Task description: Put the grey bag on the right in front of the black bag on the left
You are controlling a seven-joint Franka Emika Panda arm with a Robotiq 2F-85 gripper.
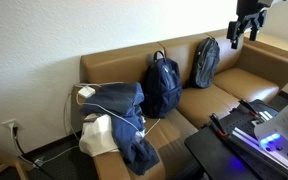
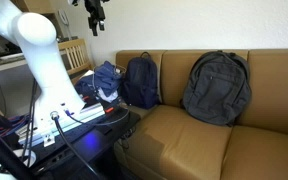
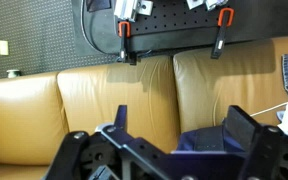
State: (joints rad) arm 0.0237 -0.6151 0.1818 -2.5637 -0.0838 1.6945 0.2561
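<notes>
A tan leather sofa (image 1: 234, 85) fills most of both exterior views, its long backrest against a pale wall. The white robot arm (image 2: 39, 60) rises beside a dark worktop (image 1: 219, 155) cluttered with equipment in front of the sofa. The grey bag (image 2: 217, 88) stands upright on a seat cushion and leans on the backrest. The black bag (image 2: 141, 82) stands the same way on the neighbouring cushion, with a strip of bare leather between the two. Beyond the black bag, at the sofa's end, lies a heap of blue clothes (image 1: 124, 108) with a white cable across it and a white cloth (image 1: 96, 135) just beside it. The claw (image 1: 246, 28) hangs high above the sofa, well apart from both bags. In the wrist view its two dark fingers (image 3: 119, 120) are spread wide apart with sofa leather and part of the black bag showing between them. A small wall socket (image 1: 11, 127) sits low on the wall
</notes>
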